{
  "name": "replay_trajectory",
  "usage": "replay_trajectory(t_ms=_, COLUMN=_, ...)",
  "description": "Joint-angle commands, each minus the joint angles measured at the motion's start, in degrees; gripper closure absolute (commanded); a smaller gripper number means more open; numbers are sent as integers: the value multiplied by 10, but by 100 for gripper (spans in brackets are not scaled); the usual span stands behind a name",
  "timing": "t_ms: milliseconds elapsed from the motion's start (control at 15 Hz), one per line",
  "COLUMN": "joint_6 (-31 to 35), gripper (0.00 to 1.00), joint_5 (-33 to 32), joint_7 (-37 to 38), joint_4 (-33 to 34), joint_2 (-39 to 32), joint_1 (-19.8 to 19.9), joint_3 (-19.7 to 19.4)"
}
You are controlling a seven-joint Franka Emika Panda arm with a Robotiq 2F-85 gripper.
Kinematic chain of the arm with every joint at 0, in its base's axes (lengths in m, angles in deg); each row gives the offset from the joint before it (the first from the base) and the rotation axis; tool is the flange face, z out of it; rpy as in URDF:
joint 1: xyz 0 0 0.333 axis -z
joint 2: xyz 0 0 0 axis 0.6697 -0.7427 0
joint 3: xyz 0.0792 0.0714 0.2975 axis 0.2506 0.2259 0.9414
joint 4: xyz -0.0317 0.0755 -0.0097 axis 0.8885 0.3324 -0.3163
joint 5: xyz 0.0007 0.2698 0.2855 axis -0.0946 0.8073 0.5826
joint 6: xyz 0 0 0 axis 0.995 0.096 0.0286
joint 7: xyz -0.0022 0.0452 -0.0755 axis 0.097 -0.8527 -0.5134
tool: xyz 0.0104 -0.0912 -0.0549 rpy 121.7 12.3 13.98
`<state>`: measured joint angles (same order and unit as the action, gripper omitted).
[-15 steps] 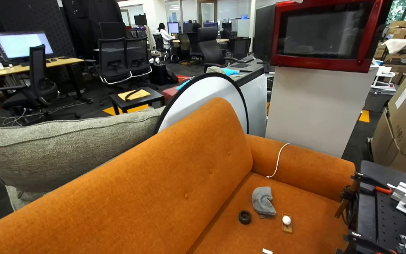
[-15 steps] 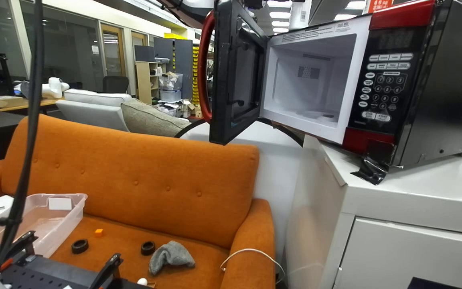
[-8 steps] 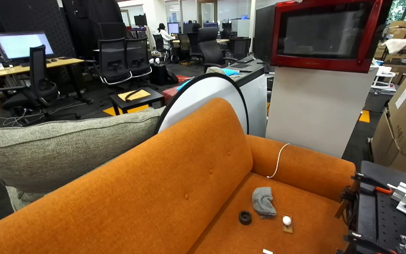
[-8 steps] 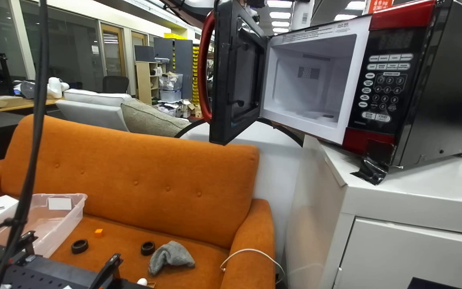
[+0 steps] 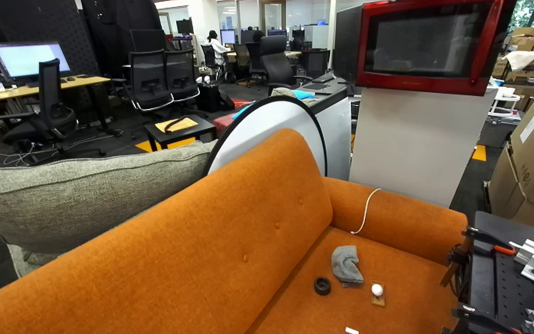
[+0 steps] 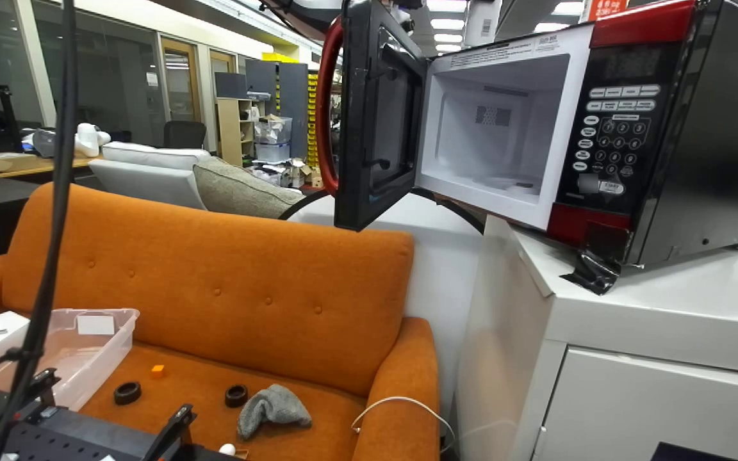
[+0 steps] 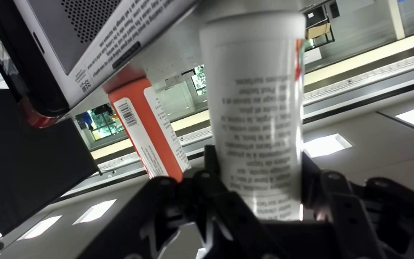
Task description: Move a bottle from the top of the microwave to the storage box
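White bottle (image 7: pixel 253 108): at the top of the microwave (image 6: pixel 564 128), not yet in the storage box (image 6: pixel 109 362). The wrist view puts the ceiling lights (image 7: pixel 95 211) low, so I read it flipped; the print then runs right way up, the bottle roughly upright.
Claw (image 7: pixel 260 161): clenched around the bottle, pressing both sides by the look of it. I judge the grip sits toward the upper end so the base is free for setting down.
Bottle's base: near the microwave's top; touching or just clear, I cannot tell from here.
Orange-and-white box (image 7: pixel 153 129): beside the bottle, apart from it; swinging that way could knock it over.
Microwave door (image 6: pixel 385 121): wide open toward the sofa (image 6: pixel 241 269), so I'd want height before crossing.
Black tape (image 6: pixel 593 272): at the microwave's corner, down onto the white table (image 6: pixel 696 282), presumably to stop the appliance sliding.
Storage box: clear plastic, on the sofa seat at the end away from the microwave, likely set there to take a drop from above.
Grey cloth (image 6: pixel 273 410): on the seat between storage box and microwave, probably harmless unless I come in low.
Carry: I'd lift straight, cross, then lower in; smooth plastic may slip if hurried.
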<state>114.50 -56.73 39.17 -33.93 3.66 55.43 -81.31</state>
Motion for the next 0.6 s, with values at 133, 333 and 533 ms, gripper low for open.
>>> replay_trajectory(t_ms=133, joint_6=-7, gripper=74, joint_5=27, joint_7=-21, joint_4=33, joint_2=6, joint_1=-7, joint_3=3)
replay_trajectory(t_ms=333, joint_6=0, gripper=74, joint_5=44, joint_7=-56, joint_4=38, joint_2=23, joint_1=-17, joint_3=9)
replay_trajectory(t_ms=533, joint_6=13, gripper=74, joint_5=38, joint_7=-96, joint_4=28, joint_2=49, joint_1=-36, joint_3=18)
